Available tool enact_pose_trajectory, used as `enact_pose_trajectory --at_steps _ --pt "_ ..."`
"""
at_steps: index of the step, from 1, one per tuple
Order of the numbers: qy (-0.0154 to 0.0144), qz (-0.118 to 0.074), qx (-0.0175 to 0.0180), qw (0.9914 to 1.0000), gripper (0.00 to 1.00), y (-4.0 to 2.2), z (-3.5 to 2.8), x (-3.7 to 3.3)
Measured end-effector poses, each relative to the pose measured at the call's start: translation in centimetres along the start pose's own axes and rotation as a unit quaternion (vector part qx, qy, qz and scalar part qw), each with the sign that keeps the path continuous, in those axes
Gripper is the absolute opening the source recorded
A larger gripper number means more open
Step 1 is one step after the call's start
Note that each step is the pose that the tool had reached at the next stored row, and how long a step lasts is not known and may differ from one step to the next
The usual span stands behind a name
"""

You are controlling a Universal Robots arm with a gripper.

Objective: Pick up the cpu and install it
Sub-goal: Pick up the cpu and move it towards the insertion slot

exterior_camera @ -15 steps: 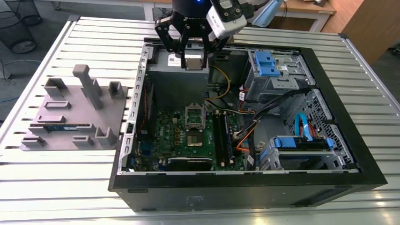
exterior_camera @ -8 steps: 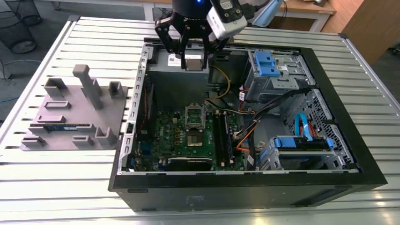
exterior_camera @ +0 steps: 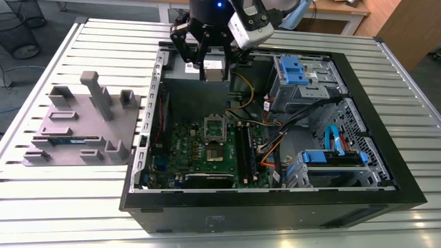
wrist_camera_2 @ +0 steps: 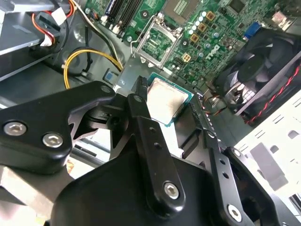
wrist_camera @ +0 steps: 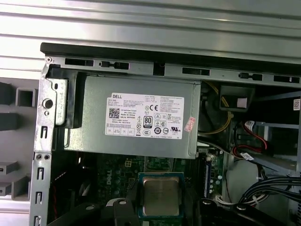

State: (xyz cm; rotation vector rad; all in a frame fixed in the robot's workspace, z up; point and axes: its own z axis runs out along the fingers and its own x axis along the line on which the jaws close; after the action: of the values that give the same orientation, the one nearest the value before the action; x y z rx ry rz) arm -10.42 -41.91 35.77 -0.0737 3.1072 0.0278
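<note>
Hanging over the open computer case, the end effector clamps the cpu between its two black fingers, the chip's silver top facing both wrist views. The cpu is held in the air just beside the grey power supply, above the green motherboard. A grey tray lies on the bench beside the case.

Square silver-topped cpu, green-rimmed, level, aloft in the grip of the tool.
</note>
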Motion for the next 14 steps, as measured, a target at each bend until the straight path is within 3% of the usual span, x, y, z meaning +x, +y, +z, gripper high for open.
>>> enact_pose_trajectory --at_steps 9,14 --pt "-0.0001 0.0 -0.0007 1.0 0.47 -1.4 0.17 0.07" --pt "-0.0004 0.0 -0.0032 0.99999 0.47 -2.0 0.8 0.12"
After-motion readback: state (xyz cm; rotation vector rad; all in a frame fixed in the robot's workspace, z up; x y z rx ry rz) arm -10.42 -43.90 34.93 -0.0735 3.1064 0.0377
